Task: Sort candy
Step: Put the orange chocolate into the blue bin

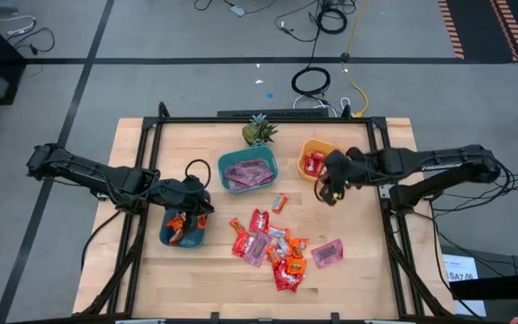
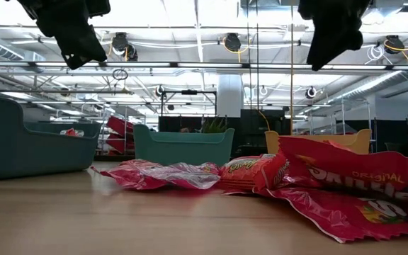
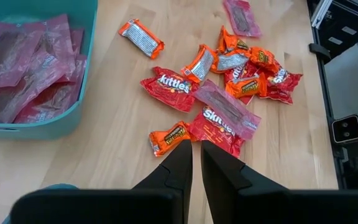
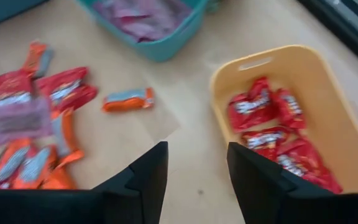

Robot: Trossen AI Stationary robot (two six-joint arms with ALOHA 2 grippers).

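The left gripper (image 3: 194,144), fingers nearly closed and empty, hovers over the dark teal bowl (image 1: 183,236), largely hidden beneath it. The candy pile (image 1: 272,247) lies just ahead. The right gripper (image 4: 196,163), open and empty, hangs beside the yellow bowl (image 4: 316,74) of seemingly red Skittles packs.

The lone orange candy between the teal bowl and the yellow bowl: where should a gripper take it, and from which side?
The lone orange candy lies flat and apart from the pile, so come straight down and pinch across its narrow middle. The open right gripper is closest.
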